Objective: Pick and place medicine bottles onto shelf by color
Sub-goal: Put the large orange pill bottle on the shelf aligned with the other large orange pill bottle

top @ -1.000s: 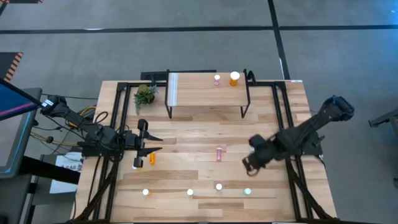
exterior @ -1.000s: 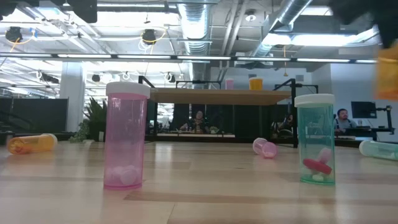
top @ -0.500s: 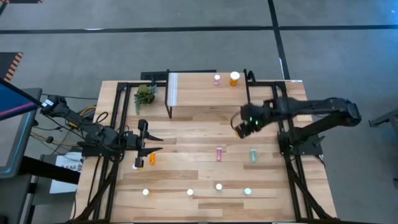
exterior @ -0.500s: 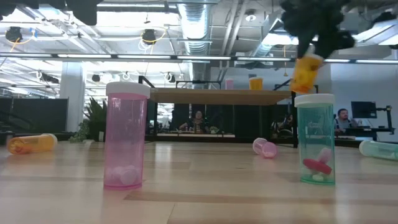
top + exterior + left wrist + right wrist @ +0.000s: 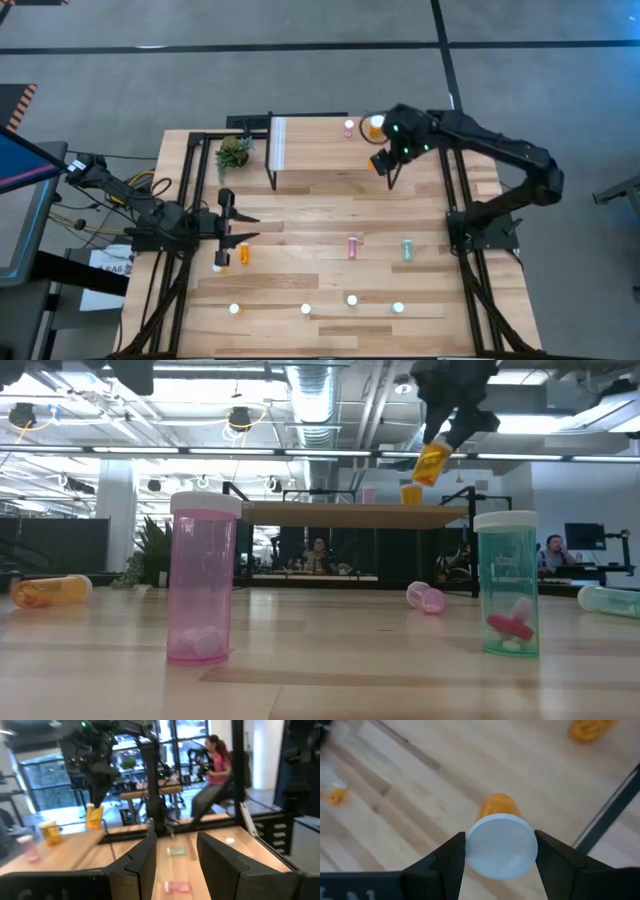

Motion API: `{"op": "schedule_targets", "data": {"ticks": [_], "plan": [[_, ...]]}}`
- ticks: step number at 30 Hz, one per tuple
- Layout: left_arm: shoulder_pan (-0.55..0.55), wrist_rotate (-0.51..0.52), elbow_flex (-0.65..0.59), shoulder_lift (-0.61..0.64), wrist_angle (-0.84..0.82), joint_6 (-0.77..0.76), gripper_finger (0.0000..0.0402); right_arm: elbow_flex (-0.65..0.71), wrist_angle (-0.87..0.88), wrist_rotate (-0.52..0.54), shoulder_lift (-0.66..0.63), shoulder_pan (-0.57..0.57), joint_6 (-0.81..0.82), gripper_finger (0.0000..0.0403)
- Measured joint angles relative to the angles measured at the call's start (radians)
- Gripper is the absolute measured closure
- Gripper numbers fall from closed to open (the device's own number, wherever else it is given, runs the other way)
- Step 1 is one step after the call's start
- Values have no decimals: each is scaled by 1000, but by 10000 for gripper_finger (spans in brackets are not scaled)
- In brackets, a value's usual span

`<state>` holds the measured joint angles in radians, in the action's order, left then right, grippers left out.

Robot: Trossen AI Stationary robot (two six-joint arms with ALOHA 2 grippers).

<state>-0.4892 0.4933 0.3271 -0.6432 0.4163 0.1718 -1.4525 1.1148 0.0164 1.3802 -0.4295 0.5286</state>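
My right gripper (image 5: 385,160) is shut on an orange bottle (image 5: 432,463) with a white cap, held in the air over the right end of the light-wood shelf (image 5: 320,148). An orange bottle (image 5: 376,126) and a pink bottle (image 5: 349,128) stand on the shelf's far right part. My left gripper (image 5: 240,227) is open and empty, in the air over the table's left side. An orange bottle (image 5: 244,254) lies just near of it. My right gripper pinches the orange bottle at its capped end, one finger (image 5: 451,859) on each side of the white cap (image 5: 501,845). The fingers come from above, slanting down. The bottle hangs tilted below them, its orange body (image 5: 497,806) lowest, clear of the shelf.
A pink bottle (image 5: 352,246) and a teal bottle (image 5: 407,249) lie mid-table. Several bottles stand in a row near the front edge, among them a pink one (image 5: 203,575) and a teal one (image 5: 506,585). A small plant (image 5: 233,152) stands left of the shelf. People show beyond the table.
My right gripper has carried the orange bottle from low over the table's right middle, up and toward the far edge, to above the shelf's right end. The bottle has stayed in its hold. The lying teal bottle, earlier hidden under the arm, now shows.
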Motion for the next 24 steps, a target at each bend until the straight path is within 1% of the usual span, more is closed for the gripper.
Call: {"op": "schedule_targets", "data": {"ticks": [5,9,16,21,24], "plan": [[0,81,0,46,4,26,272,-115,83,-18,100,-94,-106,177],[1,133,0,80,41,38,272,-205,142,-24,178,-152,-181,178],[27,136,0,117,55,53,272,-317,202,-80,286,-207,-275,176],[54,136,0,116,52,43,272,-344,234,-127,339,-224,-303,175],[64,136,0,113,52,33,272,-344,273,-137,360,-234,-325,175]]}}
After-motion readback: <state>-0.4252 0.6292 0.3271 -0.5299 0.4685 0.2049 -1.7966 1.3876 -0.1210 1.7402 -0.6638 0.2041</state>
